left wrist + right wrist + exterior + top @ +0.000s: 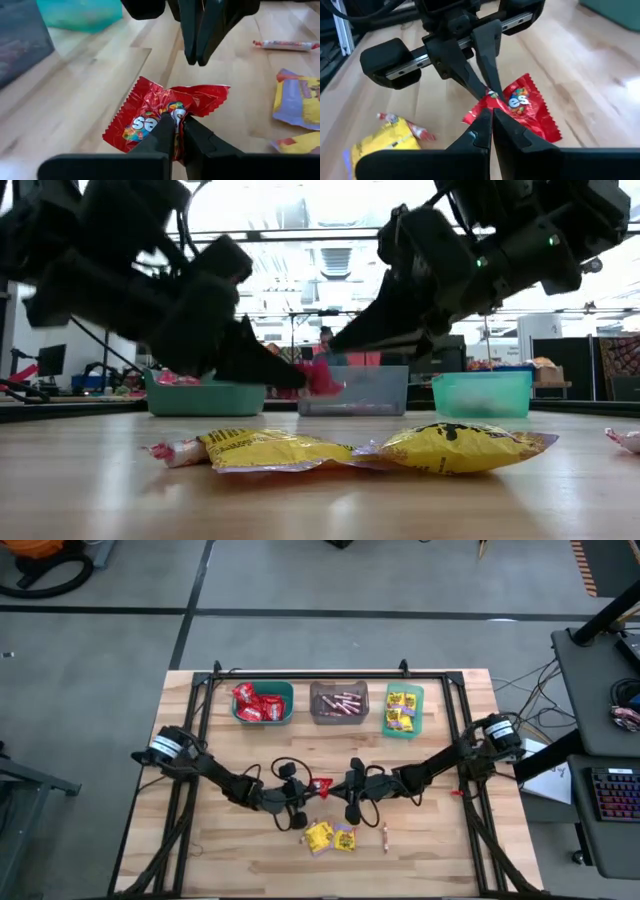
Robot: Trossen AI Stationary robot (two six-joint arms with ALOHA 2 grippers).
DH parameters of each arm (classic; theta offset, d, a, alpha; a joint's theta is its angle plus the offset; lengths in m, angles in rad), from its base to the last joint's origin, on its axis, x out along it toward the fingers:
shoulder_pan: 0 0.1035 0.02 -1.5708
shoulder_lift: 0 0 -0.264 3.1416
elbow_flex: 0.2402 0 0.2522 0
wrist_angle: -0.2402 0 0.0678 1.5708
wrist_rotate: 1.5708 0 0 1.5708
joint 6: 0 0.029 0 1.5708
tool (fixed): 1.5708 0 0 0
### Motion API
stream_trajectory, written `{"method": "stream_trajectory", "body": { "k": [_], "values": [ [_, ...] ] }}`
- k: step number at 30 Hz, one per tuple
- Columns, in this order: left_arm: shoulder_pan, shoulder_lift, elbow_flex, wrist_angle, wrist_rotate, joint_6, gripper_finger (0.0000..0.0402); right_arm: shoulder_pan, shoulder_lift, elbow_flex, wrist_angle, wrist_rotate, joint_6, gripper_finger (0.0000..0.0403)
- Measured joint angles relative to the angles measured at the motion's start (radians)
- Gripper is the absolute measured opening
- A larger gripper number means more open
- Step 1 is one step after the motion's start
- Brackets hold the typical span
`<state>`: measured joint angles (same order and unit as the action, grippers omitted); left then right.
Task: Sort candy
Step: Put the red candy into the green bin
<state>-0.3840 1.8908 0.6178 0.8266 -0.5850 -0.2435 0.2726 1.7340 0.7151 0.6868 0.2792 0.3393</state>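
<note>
Left gripper (175, 131) clamped on a red packet (165, 117) at mid-table, fingers pinched together through the packet's middle, wrapper fanning out to both sides of the jaws. Right gripper (490, 125) just opposite, tip to tip with the left — jaws fully closed, and empty, just clear of the packet. Seen from table height, red packet (322, 377) lifted clear of the wood between the two sets of dark fingers. Below and in front of the jaws, two yellow packets (330, 837) flat on the table, touching each other, with a thin pinkish stick (385, 834) just beside them. Beyond the jaws, along the far edge: teal bin (263, 703) holding red packets, grey bin (338, 702) holding pinkish sticks, green bin (403, 710) holding yellow packets — all three well apart from the grippers.
</note>
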Motion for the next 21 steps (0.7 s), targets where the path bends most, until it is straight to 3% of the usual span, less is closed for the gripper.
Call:
{"method": "stream_trajectory", "body": {
  "k": [10, 16, 21],
  "values": [
    [0.000, -0.302, 0.002, -0.412, -0.045, 0.010, 0.0000, 0.000, -0.136, 0.000, -0.126, 0.001, -0.001, 0.0009],
    [0.031, -0.529, 0.003, -0.788, -0.238, 0.016, 0.0000, 0.000, -0.174, 0.000, -0.130, 0.001, -0.013, 0.0009],
    [0.173, -0.693, 0.003, -1.113, -0.344, -0.070, 0.0000, -0.002, -0.173, 0.000, -0.129, 0.009, -0.013, 0.0009]
  ]
}}
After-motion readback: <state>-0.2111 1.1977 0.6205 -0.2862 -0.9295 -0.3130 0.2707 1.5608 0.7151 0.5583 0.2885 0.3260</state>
